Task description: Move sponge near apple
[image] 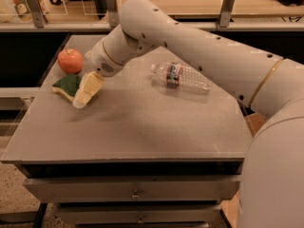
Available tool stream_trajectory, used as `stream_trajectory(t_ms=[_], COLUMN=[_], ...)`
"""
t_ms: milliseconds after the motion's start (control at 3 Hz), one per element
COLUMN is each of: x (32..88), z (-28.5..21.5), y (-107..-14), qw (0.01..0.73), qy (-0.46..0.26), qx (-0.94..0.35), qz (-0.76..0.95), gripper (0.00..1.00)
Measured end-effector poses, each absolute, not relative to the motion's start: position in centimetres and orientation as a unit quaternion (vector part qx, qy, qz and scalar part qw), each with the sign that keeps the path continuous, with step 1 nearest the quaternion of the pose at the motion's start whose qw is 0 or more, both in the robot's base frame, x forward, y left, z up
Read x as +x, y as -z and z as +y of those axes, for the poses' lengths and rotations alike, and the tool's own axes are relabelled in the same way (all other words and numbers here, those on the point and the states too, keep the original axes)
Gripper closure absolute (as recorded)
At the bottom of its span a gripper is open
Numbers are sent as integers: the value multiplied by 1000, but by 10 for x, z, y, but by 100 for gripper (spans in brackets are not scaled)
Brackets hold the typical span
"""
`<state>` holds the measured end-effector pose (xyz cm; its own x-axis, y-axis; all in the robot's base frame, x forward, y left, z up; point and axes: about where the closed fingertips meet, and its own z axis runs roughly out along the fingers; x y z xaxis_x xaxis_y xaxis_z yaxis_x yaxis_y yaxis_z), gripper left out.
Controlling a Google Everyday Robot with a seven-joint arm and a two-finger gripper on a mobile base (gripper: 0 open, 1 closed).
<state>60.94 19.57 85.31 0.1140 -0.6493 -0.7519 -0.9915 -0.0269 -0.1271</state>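
The apple is round and red-orange and stands at the table's far left. The sponge, dark green on top with a pale yellow layer beneath, lies flat on the table just in front of the apple, a small gap apart. My gripper points down at the sponge's right edge and covers that end of it. The arm reaches in from the right across the table.
A clear plastic water bottle lies on its side at the table's middle right. The grey table has drawers below its front edge. A railing with glass panels runs behind the table.
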Motion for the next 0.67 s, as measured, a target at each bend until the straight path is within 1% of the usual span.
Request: stream_trajectory(t_ms=[333, 667], x=[598, 595], z=[172, 172], y=[-866, -871], qw=[325, 327], qy=[-229, -226], qx=[-671, -672], qz=[625, 624], gripper=[0, 0])
